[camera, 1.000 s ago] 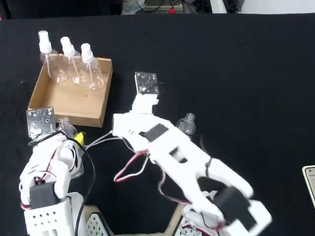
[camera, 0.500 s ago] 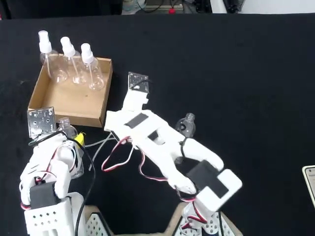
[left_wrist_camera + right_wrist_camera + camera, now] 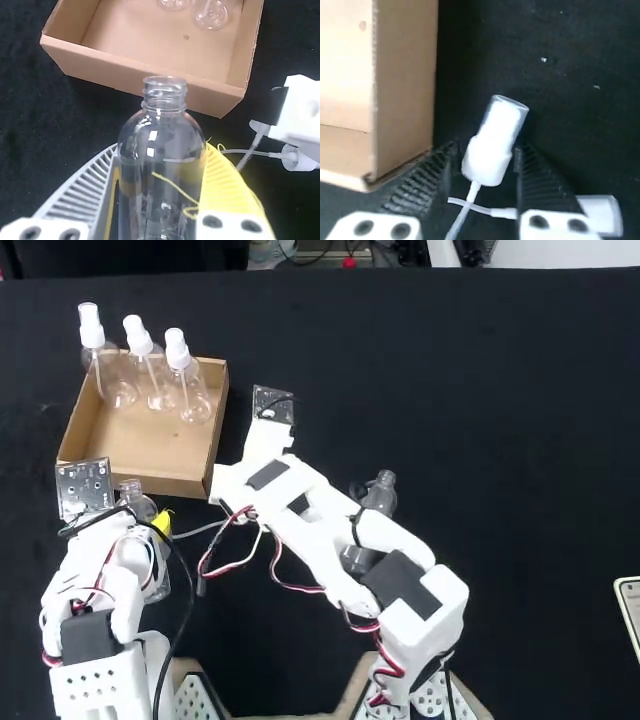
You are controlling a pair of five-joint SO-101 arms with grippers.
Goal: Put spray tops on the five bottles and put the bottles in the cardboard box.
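Observation:
A clear bottle [image 3: 162, 150] with an open neck stands upright, my left gripper [image 3: 162, 167] shut on it, just in front of the cardboard box [image 3: 150, 75]. In the high view that bottle [image 3: 133, 497] sits by the middle of the box's [image 3: 130, 445] near side. My right gripper [image 3: 487, 150] is closing on a white spray top [image 3: 492, 140] beside the box's outer wall [image 3: 402, 85]; its tube hangs down. The same gripper [image 3: 300, 112] appears close to the right of the held bottle. Three topped bottles [image 3: 150, 370] stand at the back of the box.
A second spray top [image 3: 600, 215] lies on the black table under the right gripper, its thin tube crossing the first one's. Another clear bottle [image 3: 378, 495] without a top sits beside the right arm. A white object [image 3: 630, 605] is at the table's right edge.
The right arm has swung left, lowering its gripper toward the table, and its elbow has folded in. The left arm and its bottle have stayed still.

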